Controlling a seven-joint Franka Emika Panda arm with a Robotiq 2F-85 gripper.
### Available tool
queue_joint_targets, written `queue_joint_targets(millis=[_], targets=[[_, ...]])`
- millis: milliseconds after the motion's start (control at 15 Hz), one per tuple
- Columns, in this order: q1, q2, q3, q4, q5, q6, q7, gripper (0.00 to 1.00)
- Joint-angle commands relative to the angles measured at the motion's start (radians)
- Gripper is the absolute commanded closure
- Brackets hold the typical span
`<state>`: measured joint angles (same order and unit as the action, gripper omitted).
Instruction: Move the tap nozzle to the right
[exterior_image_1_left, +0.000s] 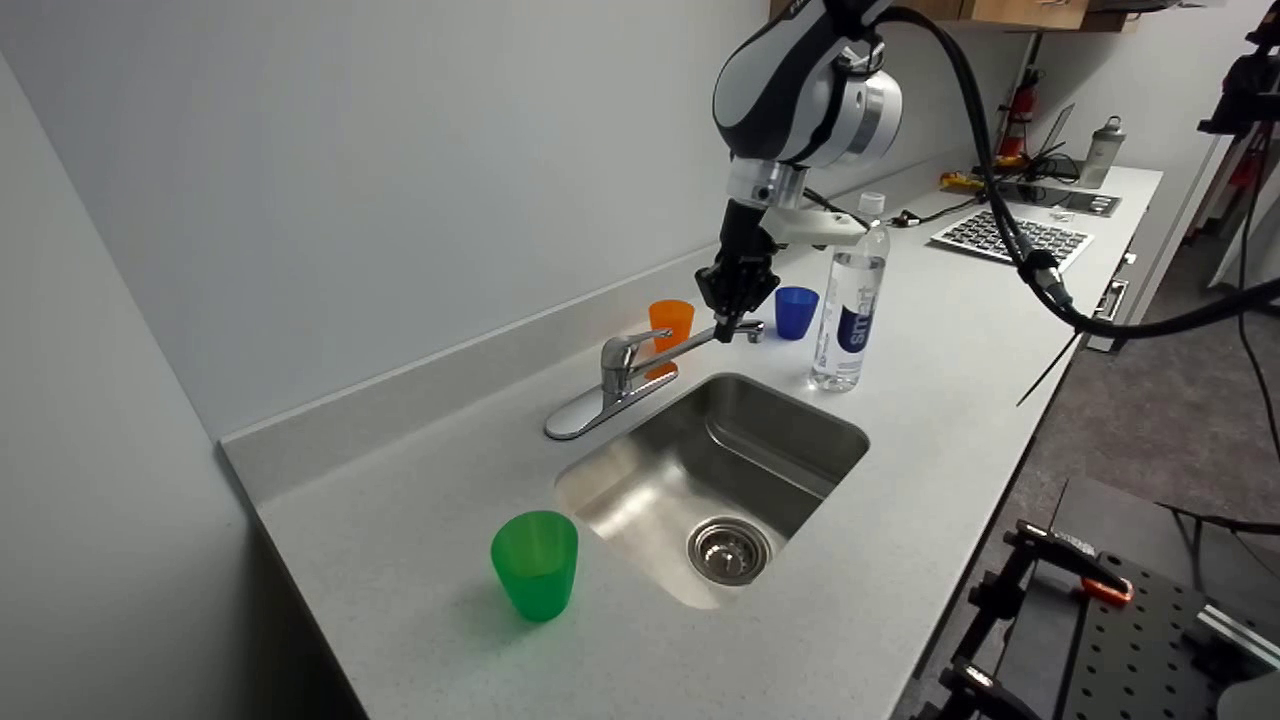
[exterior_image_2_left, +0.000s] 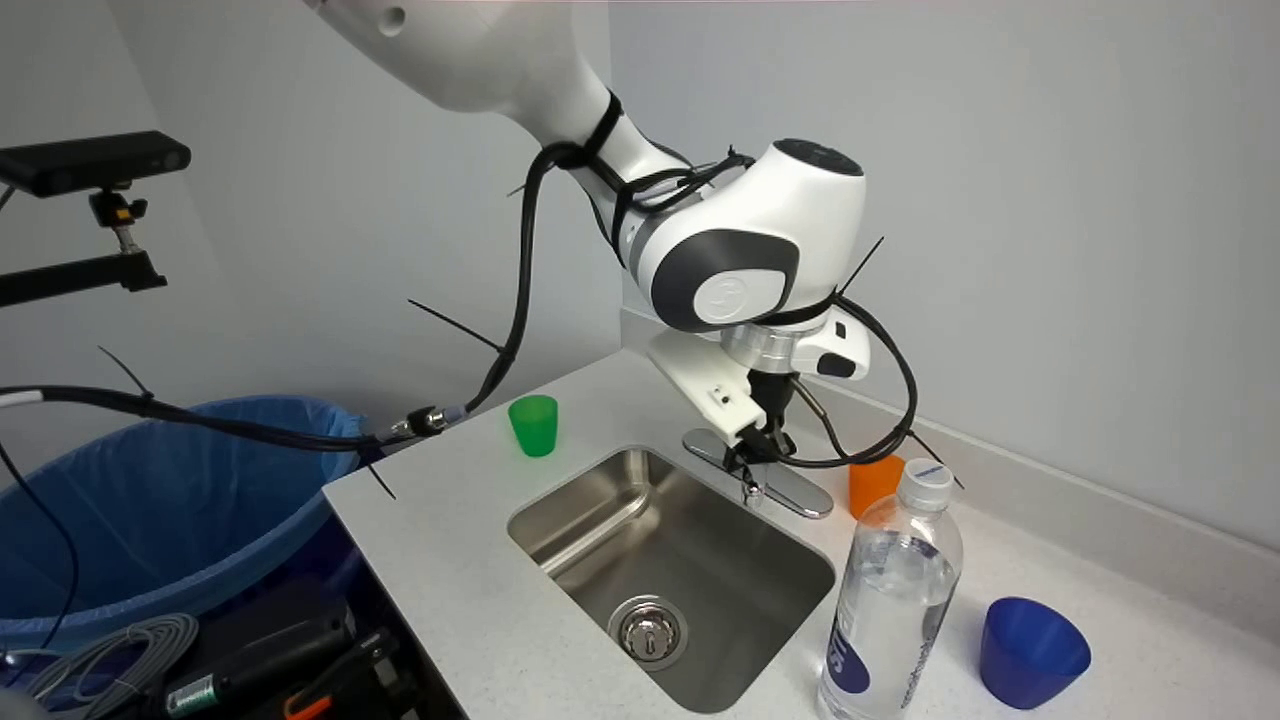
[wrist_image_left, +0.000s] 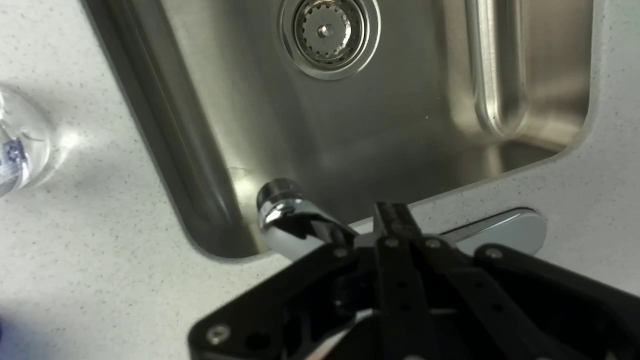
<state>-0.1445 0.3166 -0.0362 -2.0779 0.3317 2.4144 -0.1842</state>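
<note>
Because we mean to swing the tap nozzle sideways, it matters that the gripper stands just beside it, clenched, with nothing we can see between its jaws. In the wrist view the nozzle's outlet shows over a corner of the sink, left of the jaws and toward the bottle (whether the two touch, we cannot tell), while its long axis slants behind the gripper. We judge the next push should run across that axis, away from the drain.
</note>
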Motion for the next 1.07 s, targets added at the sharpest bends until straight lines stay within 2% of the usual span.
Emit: queue_joint_targets(millis=[0,133,200,267,400,867,933,1000], targets=[[-0.007,0.000,0.007,0.001,-0.004,-0.002,0.003,0.99],[-0.007,0.000,0.007,0.001,-0.004,-0.002,0.003,0.99],[-0.007,0.000,0.007,0.001,-0.004,-0.002,0.003,0.74],[-0.005,0.000,0.005,0.000,-0.007,0.002,0.007,0.73],[-0.003,0.000,0.007,-0.001,-0.008,0.008,0.009,0.60],[-0.005,0.003,0.032,-0.002,0.009,0.029,-0.013,0.08],[0.004,0.001,0.036,0.001,-0.002,-0.003,0.003,0.00],[0.006,0.001,0.040,0.001,-0.002,-0.004,0.003,0.18]])
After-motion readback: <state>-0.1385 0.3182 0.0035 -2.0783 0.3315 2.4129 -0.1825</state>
